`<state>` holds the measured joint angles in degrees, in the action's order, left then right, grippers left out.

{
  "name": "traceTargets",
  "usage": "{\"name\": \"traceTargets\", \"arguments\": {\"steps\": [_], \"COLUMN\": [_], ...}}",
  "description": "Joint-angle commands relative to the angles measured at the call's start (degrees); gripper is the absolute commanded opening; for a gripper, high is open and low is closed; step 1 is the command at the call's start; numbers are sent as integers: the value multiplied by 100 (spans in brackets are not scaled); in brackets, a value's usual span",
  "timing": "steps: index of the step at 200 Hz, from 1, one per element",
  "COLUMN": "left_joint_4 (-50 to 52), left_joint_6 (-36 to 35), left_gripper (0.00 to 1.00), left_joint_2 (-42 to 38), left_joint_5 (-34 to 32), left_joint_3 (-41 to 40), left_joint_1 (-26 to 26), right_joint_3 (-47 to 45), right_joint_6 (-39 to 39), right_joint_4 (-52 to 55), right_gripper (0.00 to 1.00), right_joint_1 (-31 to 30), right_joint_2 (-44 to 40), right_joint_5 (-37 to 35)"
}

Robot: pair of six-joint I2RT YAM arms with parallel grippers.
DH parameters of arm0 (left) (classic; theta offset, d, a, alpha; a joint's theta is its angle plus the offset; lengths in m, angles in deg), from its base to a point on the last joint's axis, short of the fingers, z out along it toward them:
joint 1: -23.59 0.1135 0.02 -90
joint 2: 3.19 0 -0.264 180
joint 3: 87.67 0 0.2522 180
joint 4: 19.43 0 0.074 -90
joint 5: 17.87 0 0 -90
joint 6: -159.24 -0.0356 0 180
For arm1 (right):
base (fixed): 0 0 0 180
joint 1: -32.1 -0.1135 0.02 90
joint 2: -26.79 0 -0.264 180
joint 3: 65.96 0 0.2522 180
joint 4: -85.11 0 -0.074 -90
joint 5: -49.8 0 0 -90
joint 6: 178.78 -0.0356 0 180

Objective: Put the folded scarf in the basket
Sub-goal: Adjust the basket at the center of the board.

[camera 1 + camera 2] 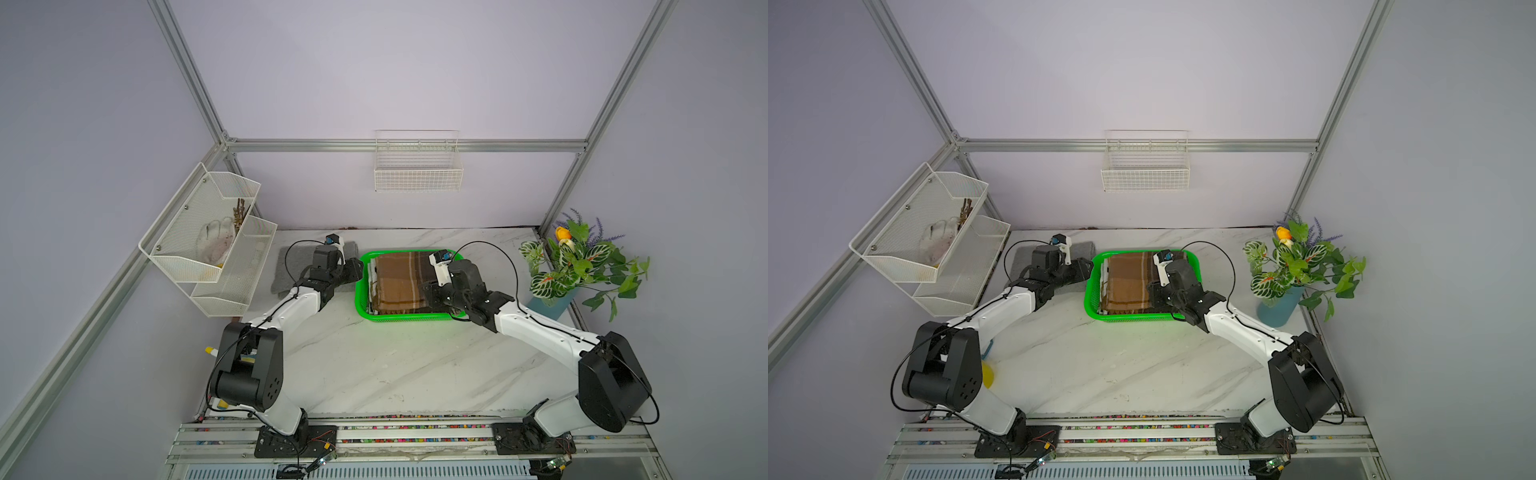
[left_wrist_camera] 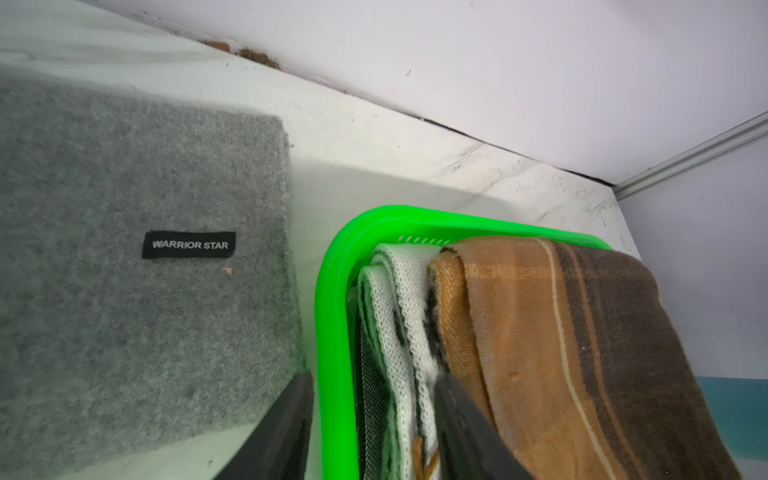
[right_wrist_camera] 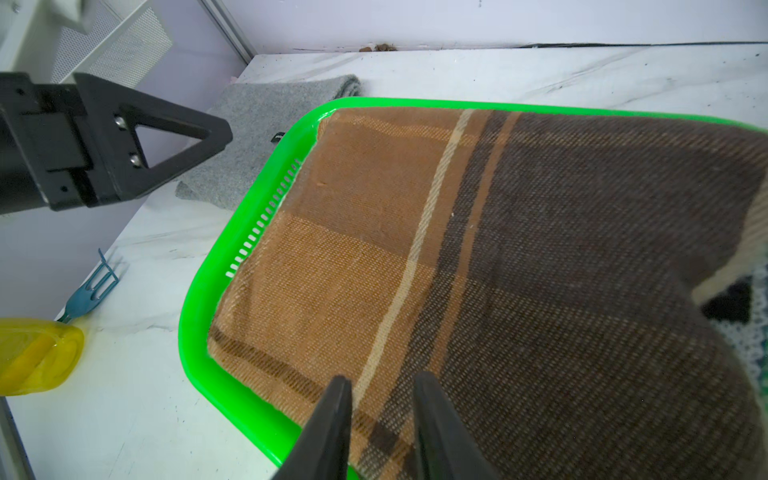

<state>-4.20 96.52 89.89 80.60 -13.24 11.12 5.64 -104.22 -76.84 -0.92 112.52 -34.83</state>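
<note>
The bright green basket (image 1: 399, 319) (image 1: 1129, 319) sits at the back middle of the marble table. A folded brown plaid scarf (image 1: 399, 282) (image 3: 415, 232) lies in it, on top of a white and green knit cloth (image 2: 399, 299). My left gripper (image 2: 374, 376) (image 1: 360, 272) is open at the basket's left side, one finger outside the green rim (image 2: 332, 316) and the other at the brown scarf's folded edge. My right gripper (image 3: 383, 377) (image 1: 428, 291) hovers just over the scarf's near right part, jaws a little apart with nothing between them.
A folded grey scarf (image 1: 291, 266) (image 2: 145, 249) lies on the table left of the basket. A white mesh rack (image 1: 208, 241) hangs on the left wall and a white wire basket (image 1: 417, 166) on the back wall. A vase of flowers (image 1: 577, 266) stands at the right. A yellow bottle (image 3: 37, 357) and a blue fork (image 3: 93, 286) lie near the left edge.
</note>
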Motion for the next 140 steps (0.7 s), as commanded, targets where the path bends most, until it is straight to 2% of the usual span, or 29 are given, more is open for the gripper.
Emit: {"name": "traceTargets", "arguments": {"steps": [1,31,58,95,114,140], "left_joint_4": [-10,4,-523,-599,-811,-903], "left_joint_6": [-175,-198,-19,106,179,441], "left_gripper": [52,52,49,45,44,42], "left_joint_2": [133,354,463,956,1056,1240], "left_joint_5": [-97,103,467,909,853,1115], "left_joint_3": [-88,-139,-342,2,-42,40], "left_joint_1": [-94,-72,-95,-425,-618,-731], "right_joint_3": [-33,-195,-236,-136,-113,-90], "right_joint_6": [112,105,125,173,210,227], "right_joint_4": [-105,-444,-480,-383,-357,-365], "right_gripper": [31,31,31,31,31,31], "right_joint_1": [1,-3,-1,-3,-3,-3], "right_joint_2": [-282,-484,-549,-364,-322,-264], "right_joint_5": [-85,21,-38,-45,-83,-83]}}
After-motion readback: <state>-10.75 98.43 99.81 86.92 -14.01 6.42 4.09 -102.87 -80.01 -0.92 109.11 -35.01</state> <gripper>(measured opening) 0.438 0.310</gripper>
